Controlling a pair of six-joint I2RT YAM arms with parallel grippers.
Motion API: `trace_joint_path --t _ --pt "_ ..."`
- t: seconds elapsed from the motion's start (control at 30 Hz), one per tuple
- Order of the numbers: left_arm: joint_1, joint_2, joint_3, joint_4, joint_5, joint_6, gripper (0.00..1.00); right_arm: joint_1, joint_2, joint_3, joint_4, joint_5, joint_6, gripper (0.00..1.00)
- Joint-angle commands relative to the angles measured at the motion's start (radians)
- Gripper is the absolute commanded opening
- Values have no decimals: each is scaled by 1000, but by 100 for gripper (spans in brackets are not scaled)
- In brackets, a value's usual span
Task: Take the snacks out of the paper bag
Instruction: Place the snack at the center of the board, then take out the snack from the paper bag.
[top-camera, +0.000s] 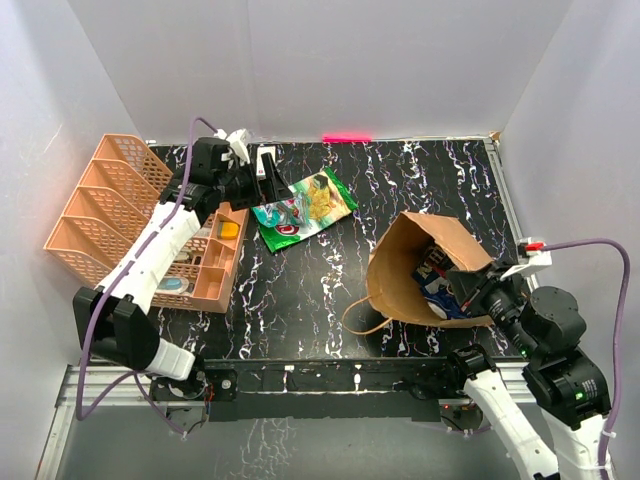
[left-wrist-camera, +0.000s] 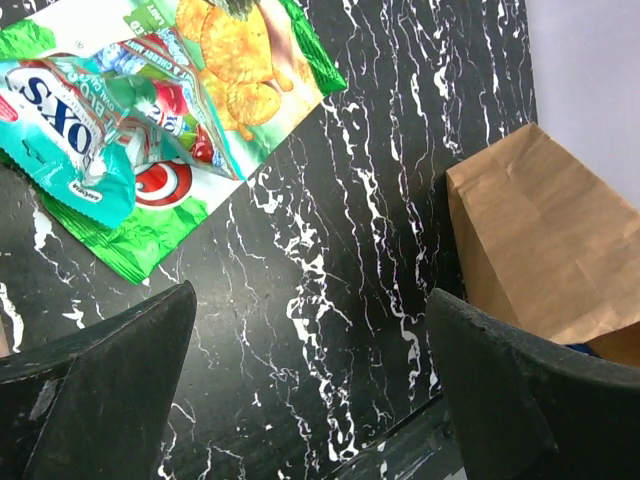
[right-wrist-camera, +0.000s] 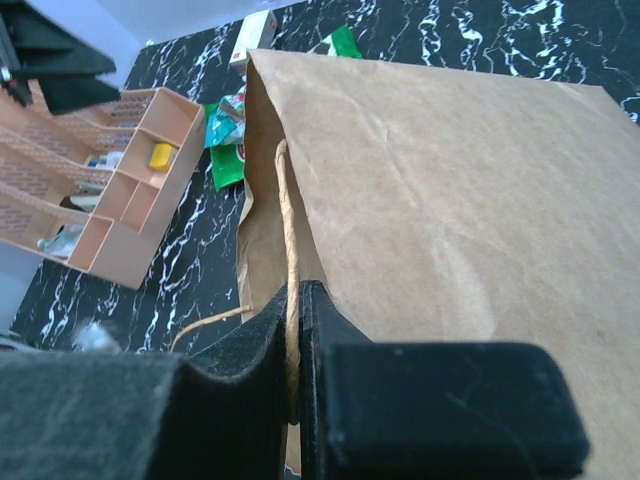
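The brown paper bag (top-camera: 420, 265) lies on its side at the right, mouth toward the near edge. Dark blue packets (top-camera: 437, 290) show inside it. My right gripper (top-camera: 478, 290) is shut on the bag's twisted paper handle (right-wrist-camera: 290, 230) at the rim (right-wrist-camera: 298, 290). The green chip bag (top-camera: 315, 200) lies flat on the table at the back, with the teal-white pouch (top-camera: 283, 213) on its left end. My left gripper (top-camera: 265, 172) is open and empty, just above and left of them. In the left wrist view both packets (left-wrist-camera: 250, 90) (left-wrist-camera: 70, 130) lie beyond the spread fingers (left-wrist-camera: 310, 300).
An orange mesh organiser (top-camera: 130, 215) stands at the left with a yellow item (top-camera: 230, 228) in a compartment. The bag's second handle (top-camera: 360, 320) loops onto the table near the front edge. White walls enclose the black marbled table (top-camera: 330, 280).
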Motion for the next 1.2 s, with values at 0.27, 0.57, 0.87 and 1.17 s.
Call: trace_joint_path --t 0.27,0.57,0.87,1.17 --pt "-3 -162 -164 -35 118 25 98 4 235 178 38 0 -37 8" --pt "-3 -240 -211 -33 164 34 98 4 274 -49 165 -805 -19 8" --pt "-133 -347 -324 170 396 -86 98 4 231 -59 37 -599 -2 8" --pt "-442 -543 -580 605 309 -311 98 4 162 -85 125 -450 48 8"
